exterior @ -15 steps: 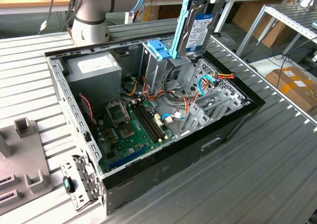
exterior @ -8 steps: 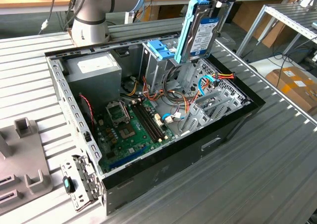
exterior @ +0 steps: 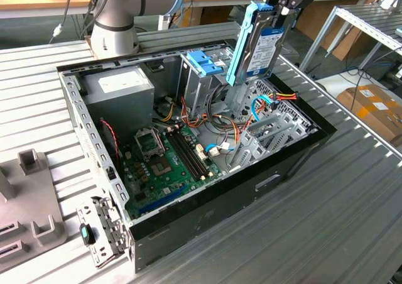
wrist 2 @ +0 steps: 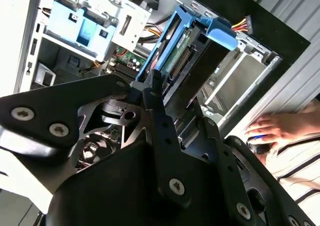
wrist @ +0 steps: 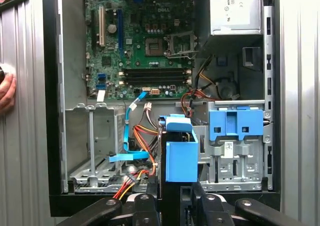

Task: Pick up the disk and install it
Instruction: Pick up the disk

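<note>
Pickup complete: the gripper (exterior: 281, 12) pinches the disk (exterior: 262, 45) between its fingers, holding it on edge above the open computer case (exterior: 188, 215), beside the drive cage (exterior: 202, 83). Installation outstanding: the disk is not seated in any bay. Disk: silver body, white-and-blue label, blue plastic frame, no visible damage.

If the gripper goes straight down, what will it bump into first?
Likely the metal bay in the computer case, and the disk in the gripper would touch first. Orange wires lie close, so depth is unsure.
</note>
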Action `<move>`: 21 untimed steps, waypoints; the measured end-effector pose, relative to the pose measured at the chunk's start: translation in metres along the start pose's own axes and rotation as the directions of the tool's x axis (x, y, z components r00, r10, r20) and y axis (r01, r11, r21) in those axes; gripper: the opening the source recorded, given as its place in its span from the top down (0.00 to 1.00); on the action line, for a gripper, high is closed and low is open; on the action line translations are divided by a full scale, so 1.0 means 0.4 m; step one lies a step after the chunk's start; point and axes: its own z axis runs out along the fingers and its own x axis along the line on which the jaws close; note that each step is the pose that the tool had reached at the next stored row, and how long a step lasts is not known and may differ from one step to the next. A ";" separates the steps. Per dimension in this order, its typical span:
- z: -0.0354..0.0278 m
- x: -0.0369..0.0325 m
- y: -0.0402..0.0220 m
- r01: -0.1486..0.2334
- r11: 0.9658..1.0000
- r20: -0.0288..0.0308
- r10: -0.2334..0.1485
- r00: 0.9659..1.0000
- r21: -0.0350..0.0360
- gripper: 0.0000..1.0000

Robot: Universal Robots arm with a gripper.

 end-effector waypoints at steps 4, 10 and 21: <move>0.000 0.017 -0.001 0.000 1.000 0.000 0.000 1.000 0.000 0.65; 0.001 0.056 -0.003 0.000 1.000 0.000 0.000 1.000 0.000 0.65; 0.002 0.088 -0.005 0.000 1.000 0.000 0.000 1.000 0.000 0.65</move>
